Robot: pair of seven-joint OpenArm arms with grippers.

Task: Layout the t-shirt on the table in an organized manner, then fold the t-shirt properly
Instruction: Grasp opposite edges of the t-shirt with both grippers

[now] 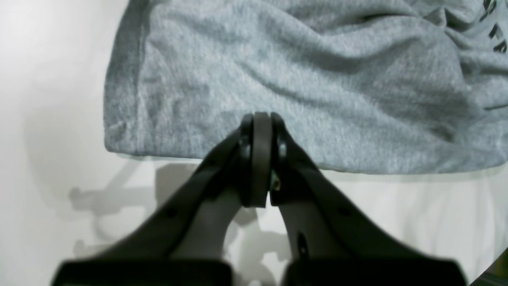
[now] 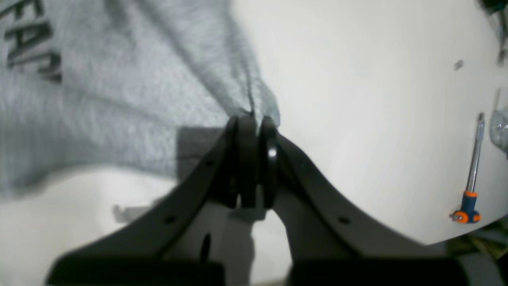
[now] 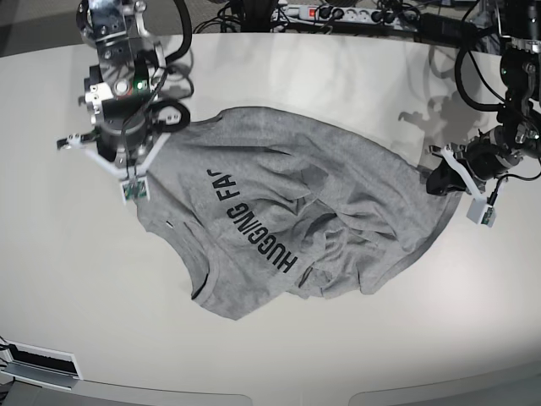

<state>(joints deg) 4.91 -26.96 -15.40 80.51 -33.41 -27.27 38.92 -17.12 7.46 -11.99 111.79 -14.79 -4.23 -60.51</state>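
The grey t-shirt (image 3: 296,203) lies crumpled in the middle of the table (image 3: 321,76), black lettering facing up. My right gripper (image 3: 145,162), on the left of the base view, is shut on the t-shirt's edge. In the right wrist view the cloth (image 2: 166,91) gathers into a taut fold that runs into the gripper's tips (image 2: 254,119). My left gripper (image 3: 435,182) stands at the shirt's opposite edge. In the left wrist view its jaws (image 1: 260,119) are pressed together just over the hem (image 1: 278,79), with no cloth showing between them.
A screwdriver (image 2: 474,167) with an orange-and-blue handle lies near the table's curved edge. A power strip (image 3: 338,15) and cables run along the far edge. A white box (image 3: 38,364) sits below the near left corner.
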